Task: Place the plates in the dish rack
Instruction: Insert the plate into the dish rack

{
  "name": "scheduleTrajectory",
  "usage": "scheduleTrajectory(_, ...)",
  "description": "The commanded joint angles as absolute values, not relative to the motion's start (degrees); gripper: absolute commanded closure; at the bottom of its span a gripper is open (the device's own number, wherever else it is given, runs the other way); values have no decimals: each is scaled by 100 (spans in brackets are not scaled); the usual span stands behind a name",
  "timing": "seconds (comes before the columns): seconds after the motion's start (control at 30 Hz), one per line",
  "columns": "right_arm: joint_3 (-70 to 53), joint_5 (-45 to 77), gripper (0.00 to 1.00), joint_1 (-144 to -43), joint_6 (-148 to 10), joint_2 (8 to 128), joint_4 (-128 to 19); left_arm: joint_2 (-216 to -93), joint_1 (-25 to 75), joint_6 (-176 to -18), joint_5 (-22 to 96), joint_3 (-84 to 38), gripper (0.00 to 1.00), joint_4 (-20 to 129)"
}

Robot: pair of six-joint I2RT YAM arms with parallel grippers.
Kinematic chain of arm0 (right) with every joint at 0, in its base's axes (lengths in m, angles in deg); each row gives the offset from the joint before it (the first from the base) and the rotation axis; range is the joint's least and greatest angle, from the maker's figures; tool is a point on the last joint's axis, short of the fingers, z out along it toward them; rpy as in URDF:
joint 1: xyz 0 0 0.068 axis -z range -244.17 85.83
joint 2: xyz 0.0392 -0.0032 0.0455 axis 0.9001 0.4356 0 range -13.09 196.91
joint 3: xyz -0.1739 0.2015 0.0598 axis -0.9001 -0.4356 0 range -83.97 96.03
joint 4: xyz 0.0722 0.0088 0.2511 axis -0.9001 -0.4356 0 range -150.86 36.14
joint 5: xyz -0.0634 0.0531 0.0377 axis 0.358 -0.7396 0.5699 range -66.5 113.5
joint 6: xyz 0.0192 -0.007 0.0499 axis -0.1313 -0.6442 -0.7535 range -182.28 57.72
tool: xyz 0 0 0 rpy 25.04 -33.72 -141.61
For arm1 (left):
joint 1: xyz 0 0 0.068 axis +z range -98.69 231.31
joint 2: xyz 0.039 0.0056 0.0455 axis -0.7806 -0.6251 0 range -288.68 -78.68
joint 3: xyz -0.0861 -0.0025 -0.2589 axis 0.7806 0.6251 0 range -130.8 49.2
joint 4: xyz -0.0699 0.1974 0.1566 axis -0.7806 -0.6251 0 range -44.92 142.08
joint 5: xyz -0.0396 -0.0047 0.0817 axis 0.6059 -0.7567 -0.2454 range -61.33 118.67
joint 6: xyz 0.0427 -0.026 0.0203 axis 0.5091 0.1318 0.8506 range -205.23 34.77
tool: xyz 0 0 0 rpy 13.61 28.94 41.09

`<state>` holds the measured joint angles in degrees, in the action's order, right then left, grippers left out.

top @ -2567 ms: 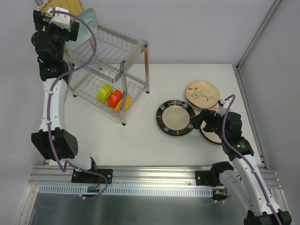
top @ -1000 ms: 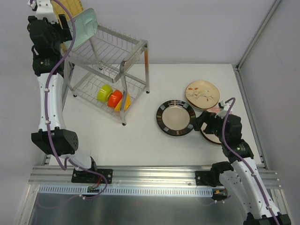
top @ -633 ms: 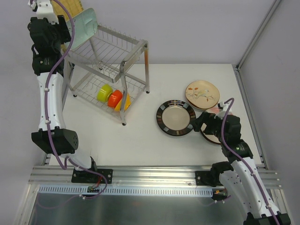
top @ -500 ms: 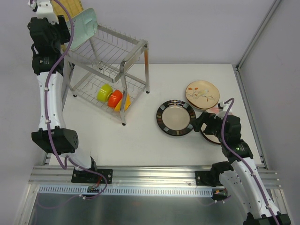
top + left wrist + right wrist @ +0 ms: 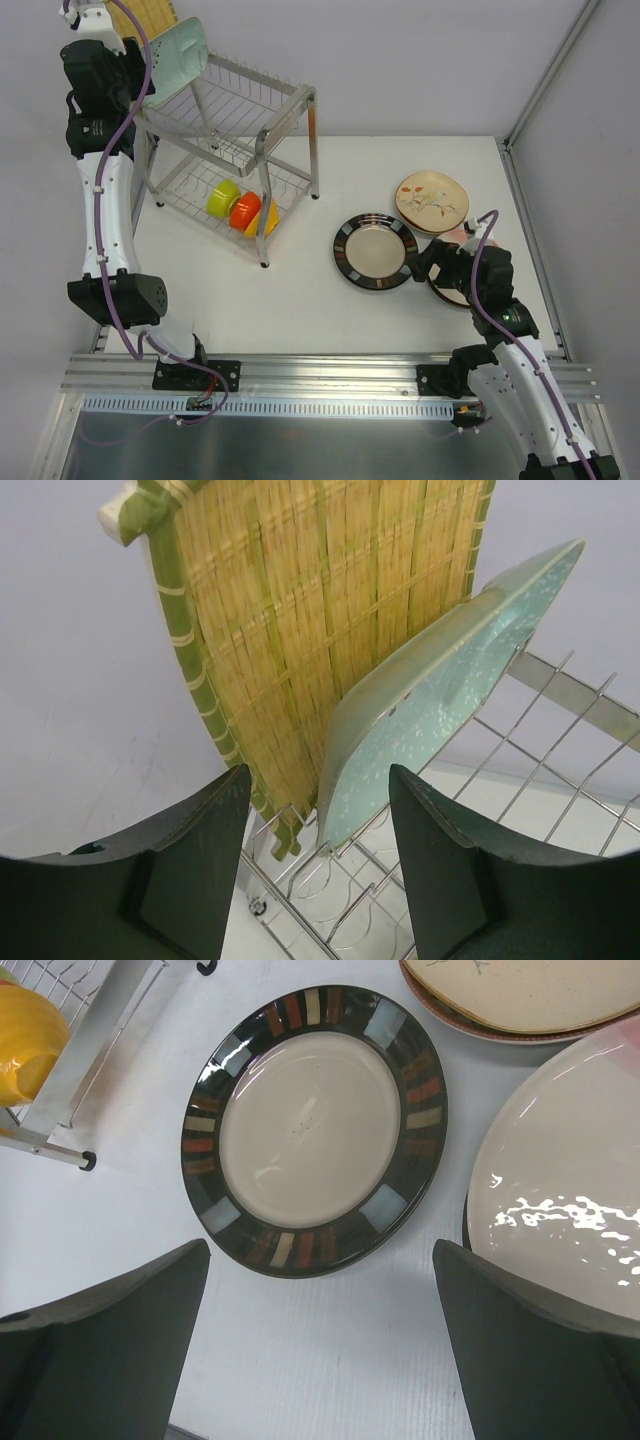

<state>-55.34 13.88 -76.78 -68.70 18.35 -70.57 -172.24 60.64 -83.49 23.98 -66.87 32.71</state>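
Two plates racked: the square yellow woven plate [image 5: 300, 610] and the pale teal plate [image 5: 440, 680] stand on edge at the far-left end of the dish rack [image 5: 290, 100], top tier. The teal one leans on the woven one.
Teal plate vs left fingers: its lower edge shows in the gap of my left gripper [image 5: 318, 780], out past the tips. As far as I can tell, neither finger touches it.
Left fingers: partway apart, holding nothing.
Left arm pose: stretched up tall at the table's [image 5: 300, 290] left side, wrist up at top-tier height and aimed at the two plates.
Dark-rimmed plate vs right fingers: the round dark-rimmed cream plate [image 5: 310, 1125] lies flat on the table. Its near rim sits below my right gripper [image 5: 320, 1260], between the tips, with no contact.
Right fingers: spread wide, empty.
Right arm pose: bent forward over the table's right side, wrist tilted slightly down.
Other plates: the cream floral plate [image 5: 432, 200] lies flat behind and to the right. The glossy white plate [image 5: 560, 1220] is just beside the dark-rimmed one, under my right finger.
Bowls: green bowl [image 5: 222, 196], orange bowl [image 5: 245, 210] and yellow bowl [image 5: 265, 220] sit in the lower tier.
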Motion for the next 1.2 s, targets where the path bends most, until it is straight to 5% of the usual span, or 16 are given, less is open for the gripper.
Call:
scheduleTrajectory(0.0,-5540,1428,0,-7709,-6791,1768,-6854,-17202,6045,-8506,2340,-6928,42,3196)
scheduleTrajectory(0.23,-5575,1428,0,-7709,-6799,1750,-6828,-17281,6045,-8506,2146,-6998,59,3134)
scheduleTrajectory(1.17,-5593,1463,0,-7718,-6799,1759,-6810,-17510,6028,-8313,2076,-7288,99,3160)
